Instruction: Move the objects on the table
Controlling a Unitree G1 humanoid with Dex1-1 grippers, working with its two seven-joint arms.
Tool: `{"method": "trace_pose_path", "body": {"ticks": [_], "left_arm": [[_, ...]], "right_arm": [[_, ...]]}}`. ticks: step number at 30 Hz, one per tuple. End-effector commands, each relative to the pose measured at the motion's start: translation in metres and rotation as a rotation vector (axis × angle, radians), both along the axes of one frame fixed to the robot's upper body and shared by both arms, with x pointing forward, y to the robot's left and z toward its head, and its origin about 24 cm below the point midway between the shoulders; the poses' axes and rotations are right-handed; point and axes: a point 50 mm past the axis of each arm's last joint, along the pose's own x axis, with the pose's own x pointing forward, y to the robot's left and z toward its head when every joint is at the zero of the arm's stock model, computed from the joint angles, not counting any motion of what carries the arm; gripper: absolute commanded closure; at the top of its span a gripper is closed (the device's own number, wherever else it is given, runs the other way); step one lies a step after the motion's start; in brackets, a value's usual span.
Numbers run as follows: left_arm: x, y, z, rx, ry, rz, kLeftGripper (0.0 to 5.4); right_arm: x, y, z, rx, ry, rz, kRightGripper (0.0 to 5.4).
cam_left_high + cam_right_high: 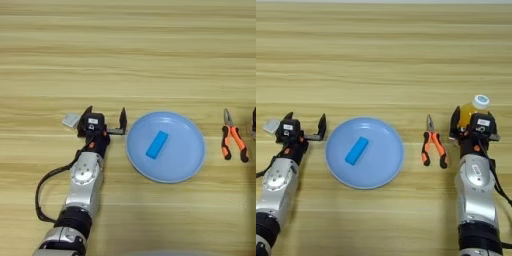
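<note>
Wooden table (150, 50), blue plate (190, 160), pliers (234, 142)

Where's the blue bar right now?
The blue bar lies flat inside the light-blue plate, near its middle, at the table's centre between the open left gripper and the pliers.

A wooden surface fills most of our view

We see the surface (150, 60), a broad stretch of light wood that runs past every edge of both views. Its planks lie left to right, with fine grain lines and darker seams between the boards repeating from the near side to the far side. Light falls evenly across it and the shadows are soft. We can make out no wall, floor or window anywhere.
</note>
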Motion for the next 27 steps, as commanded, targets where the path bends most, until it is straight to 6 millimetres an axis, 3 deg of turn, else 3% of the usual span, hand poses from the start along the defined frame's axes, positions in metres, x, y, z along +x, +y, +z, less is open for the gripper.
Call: {"method": "trace_pose_path", "body": {"ticks": [1, 14, 22, 27], "left_arm": [[0.001, -0.001, 0.001, 0.003, -0.005, 0.0, 0.0], [0.001, -0.001, 0.0, 0.002, -0.002, 0.003, 0.0], [0.002, -0.001, 0.0, 0.002, -0.003, 0.007, 0.0], [0.002, -0.001, 0.0, 0.0, -0.003, 0.008, 0.0]], "right_arm": [[0.001, 0.006, 0.014, -0.028, -0.057, 0.019, 1.87], [-0.018, 0.068, 0.063, -0.083, -0.238, 0.288, 1.87], [-0.028, 0.107, 0.062, 0.006, -0.212, 0.509, 1.87], [-0.032, 0.127, 0.05, 0.072, -0.125, 0.629, 1.87]]}}
